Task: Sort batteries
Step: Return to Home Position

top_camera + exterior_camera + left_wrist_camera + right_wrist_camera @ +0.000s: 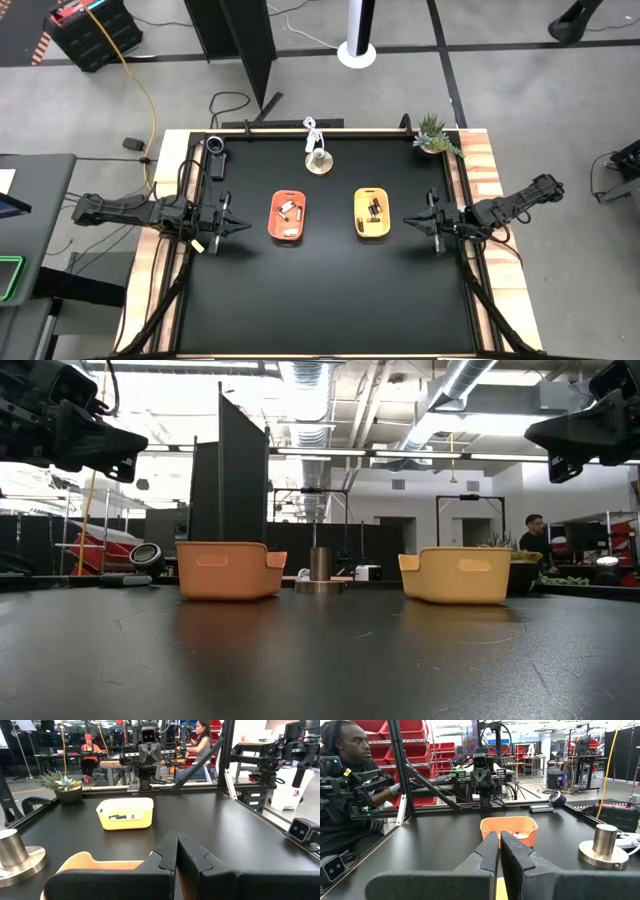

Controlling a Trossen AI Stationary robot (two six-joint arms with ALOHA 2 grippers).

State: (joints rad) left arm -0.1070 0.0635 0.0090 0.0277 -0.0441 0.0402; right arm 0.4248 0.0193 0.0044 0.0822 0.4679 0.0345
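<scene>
Homing step likely: silvery cylindrical batteries (289,213) in orange plastic tray (273,216), dark cells (375,209) in yellow tray (357,216); left gripper (240,226), right gripper (408,221) each pressed together, by side edges of black desk (320,295); next: ease back, park

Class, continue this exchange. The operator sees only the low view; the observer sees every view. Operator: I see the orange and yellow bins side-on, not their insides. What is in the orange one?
Observer: From above, the orange bin holds silvery batteries.
Operator: And the yellow one?
Observer: The yellow bin holds dark batteries.
Operator: The arms are cut off at my top corners. Are the tools open?
Observer: No. The wrist views show the left tool and the right tool both shut and empty.
</scene>
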